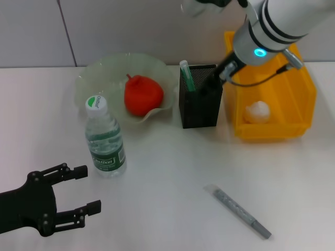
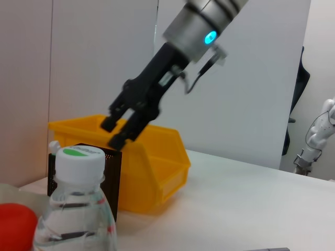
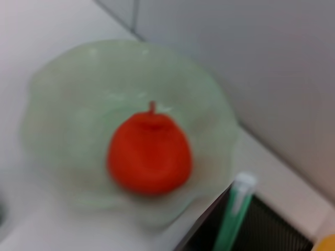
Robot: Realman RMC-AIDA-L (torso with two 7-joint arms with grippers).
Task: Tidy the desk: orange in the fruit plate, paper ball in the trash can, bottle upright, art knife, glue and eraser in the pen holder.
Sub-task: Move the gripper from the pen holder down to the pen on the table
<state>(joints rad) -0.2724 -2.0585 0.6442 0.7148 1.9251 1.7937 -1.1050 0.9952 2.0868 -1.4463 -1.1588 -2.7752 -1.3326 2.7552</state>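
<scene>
Glue (image 1: 239, 210) lies flat on the counter (image 1: 167, 178), light, stiff, slick, best pinched mid-barrel; left gripper (image 1: 78, 197) parked with jaws released; left wrist view: right gripper (image 2: 116, 132) over pen holder (image 2: 111, 180), jaws parted, empty; right wrist view: art knife (image 3: 234, 211) already inside.

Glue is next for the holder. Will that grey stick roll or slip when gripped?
The glue lies flat on the desk, slim and round-looking, so a nudge would probably roll it. It looks rigid and light, and its smooth body may slip unless gripped across its middle.
</scene>
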